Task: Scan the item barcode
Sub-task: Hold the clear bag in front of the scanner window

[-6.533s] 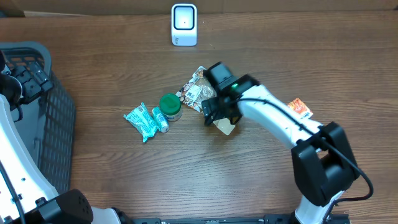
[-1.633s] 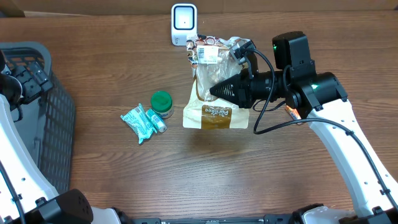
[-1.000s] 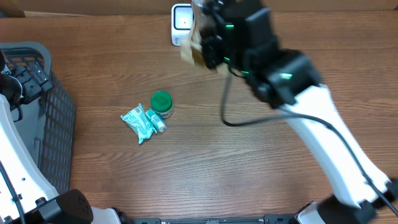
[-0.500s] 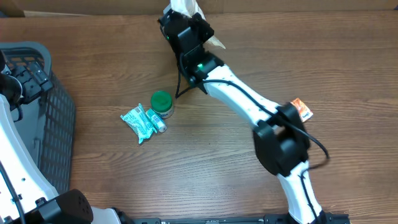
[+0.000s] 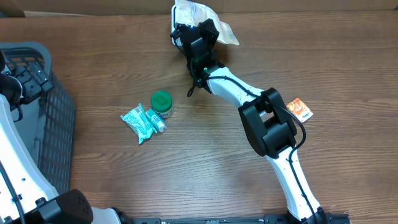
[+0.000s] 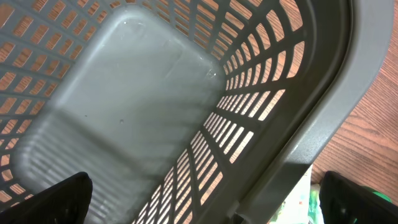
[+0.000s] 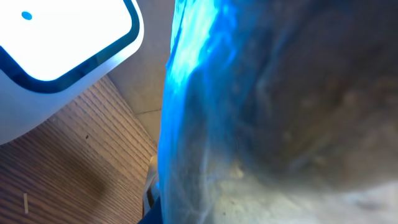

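The item is a clear snack bag [image 5: 200,12] with a white label, held up at the table's far edge. My right gripper [image 5: 195,34] is shut on it. In the right wrist view the bag [image 7: 280,112] fills most of the frame, lit blue along its left edge, and hides the fingers. The white scanner [image 7: 56,50], with its dark-rimmed glowing face, sits just left of the bag. From overhead the scanner is hidden behind the gripper and bag. My left gripper [image 6: 205,208] hangs open above the grey basket [image 6: 124,106], holding nothing.
A green-lidded jar [image 5: 162,104] and teal packets [image 5: 142,121] lie left of the table's centre. An orange packet [image 5: 300,109] lies at the right. The grey basket [image 5: 53,118] stands at the left edge. The right arm stretches diagonally across the table.
The right arm lifted the bag off the table and swung it back and left to the scanner. In the last half second it shifted slightly right. The left arm has not moved.
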Robot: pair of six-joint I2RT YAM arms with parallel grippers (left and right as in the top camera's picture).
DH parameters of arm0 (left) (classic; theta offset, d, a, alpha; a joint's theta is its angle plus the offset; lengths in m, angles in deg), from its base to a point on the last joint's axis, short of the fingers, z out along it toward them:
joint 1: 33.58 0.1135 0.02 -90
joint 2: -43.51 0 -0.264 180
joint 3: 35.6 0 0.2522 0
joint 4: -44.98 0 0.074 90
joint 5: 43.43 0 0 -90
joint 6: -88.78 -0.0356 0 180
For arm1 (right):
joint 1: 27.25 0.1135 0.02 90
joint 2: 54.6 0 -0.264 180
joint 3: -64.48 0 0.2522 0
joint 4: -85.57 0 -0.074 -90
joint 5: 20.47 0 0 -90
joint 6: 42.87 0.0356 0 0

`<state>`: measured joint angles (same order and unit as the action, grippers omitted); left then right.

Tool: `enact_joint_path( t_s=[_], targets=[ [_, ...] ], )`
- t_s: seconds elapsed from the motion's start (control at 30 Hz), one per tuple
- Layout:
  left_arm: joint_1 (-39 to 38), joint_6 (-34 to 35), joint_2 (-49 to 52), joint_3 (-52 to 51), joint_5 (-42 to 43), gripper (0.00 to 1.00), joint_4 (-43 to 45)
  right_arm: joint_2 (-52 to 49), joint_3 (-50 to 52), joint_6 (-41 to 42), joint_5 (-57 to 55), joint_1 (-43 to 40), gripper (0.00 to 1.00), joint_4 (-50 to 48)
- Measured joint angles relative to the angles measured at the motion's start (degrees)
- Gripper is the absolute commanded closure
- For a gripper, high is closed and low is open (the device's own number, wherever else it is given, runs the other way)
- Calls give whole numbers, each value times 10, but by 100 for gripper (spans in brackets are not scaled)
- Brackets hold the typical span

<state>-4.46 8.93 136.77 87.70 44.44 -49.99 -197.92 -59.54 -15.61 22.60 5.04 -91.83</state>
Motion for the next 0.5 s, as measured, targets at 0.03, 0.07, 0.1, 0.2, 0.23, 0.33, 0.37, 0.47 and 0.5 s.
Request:
enact_joint_path(
  t_s=[0.03,0.07,0.1,0.2,0.23,0.33,0.37,0.47,0.5],
  targets=[
    [0,0,0,0,0,0,0,0,0,-3,0,1,90,-1],
    [0,0,0,0,0,1,0,0,0,-4,0,1,91,-2],
    [0,0,0,0,0,0,0,0,0,-5,1,3,92,-4],
    [0,0,0,0,0,1,0,0,0,-8,1,8,92,-3],
    [0,0,0,0,0,0,0,0,0,-9,2,10,92,-3],
    [0,0,0,0,0,1,0,0,0,-10,2,15,92,-4],
    [0,0,0,0,0,0,0,0,0,-11,2,16,92,-3],
    [0,0,0,0,0,0,0,0,0,-12,2,18,92,-4],
    [0,0,0,0,0,1,0,0,0,-12,2,18,92,-4]
  ],
)
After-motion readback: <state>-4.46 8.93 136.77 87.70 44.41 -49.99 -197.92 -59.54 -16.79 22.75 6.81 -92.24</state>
